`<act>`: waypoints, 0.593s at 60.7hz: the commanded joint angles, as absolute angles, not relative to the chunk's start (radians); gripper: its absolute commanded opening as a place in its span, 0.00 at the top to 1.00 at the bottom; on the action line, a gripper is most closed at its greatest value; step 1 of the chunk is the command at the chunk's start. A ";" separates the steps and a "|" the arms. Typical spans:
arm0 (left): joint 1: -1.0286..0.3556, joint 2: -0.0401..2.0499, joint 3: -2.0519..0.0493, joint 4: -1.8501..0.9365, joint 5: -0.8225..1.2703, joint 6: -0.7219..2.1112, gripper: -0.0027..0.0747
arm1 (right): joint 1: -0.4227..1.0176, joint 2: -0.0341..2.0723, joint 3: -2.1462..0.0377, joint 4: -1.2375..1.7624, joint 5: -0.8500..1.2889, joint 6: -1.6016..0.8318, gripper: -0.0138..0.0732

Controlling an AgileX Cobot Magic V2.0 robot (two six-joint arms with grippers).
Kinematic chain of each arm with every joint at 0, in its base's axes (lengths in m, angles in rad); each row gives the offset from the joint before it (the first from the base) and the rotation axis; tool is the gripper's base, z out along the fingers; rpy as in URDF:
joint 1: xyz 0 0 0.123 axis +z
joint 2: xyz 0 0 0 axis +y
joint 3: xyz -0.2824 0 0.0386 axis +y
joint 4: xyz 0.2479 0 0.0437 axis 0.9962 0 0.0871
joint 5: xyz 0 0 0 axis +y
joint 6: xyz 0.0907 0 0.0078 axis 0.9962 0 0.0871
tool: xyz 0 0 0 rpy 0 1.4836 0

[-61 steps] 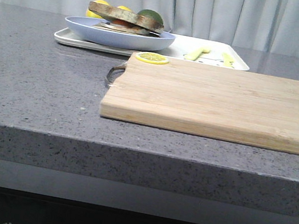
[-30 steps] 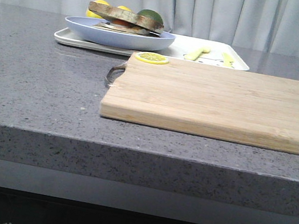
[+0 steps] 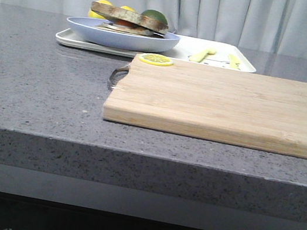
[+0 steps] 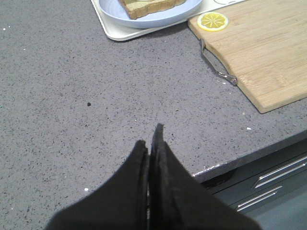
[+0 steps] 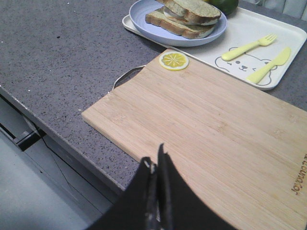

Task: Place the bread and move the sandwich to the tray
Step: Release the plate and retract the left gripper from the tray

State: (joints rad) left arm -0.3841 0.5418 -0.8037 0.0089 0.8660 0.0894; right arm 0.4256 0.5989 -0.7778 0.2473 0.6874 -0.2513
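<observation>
The brown-crusted egg sandwich (image 5: 187, 17) is sitting on the round light-blue plate (image 5: 144, 14) on the flat white rectangular tray (image 5: 249, 62). Both black grippers, left (image 4: 152, 139) and right (image 5: 156, 160), are hanging clenched and holding nothing, well apart from it

Speckled grey stone countertop (image 3: 40, 83) with a thick front edge, pale pleated curtain (image 3: 231, 12) behind it, dark drawers with metal handles (image 4: 278, 172) below, soft even light.
</observation>
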 commanded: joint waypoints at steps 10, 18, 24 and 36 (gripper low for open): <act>-0.389 0.547 -0.827 0.000 0.795 0.080 0.99 | 0.421 0.603 -0.803 0.261 0.626 -0.255 0.92; -0.355 0.485 -0.765 -0.013 0.728 0.080 0.99 | 0.421 0.603 -0.803 0.261 0.626 -0.255 0.92; -0.290 0.413 -0.686 -0.009 0.634 0.080 0.99 | 0.421 0.603 -0.803 0.261 0.626 -0.255 0.92; -0.144 0.245 -0.485 0.000 0.396 0.080 0.99 | 0.421 0.603 -0.803 0.261 0.626 -0.255 0.92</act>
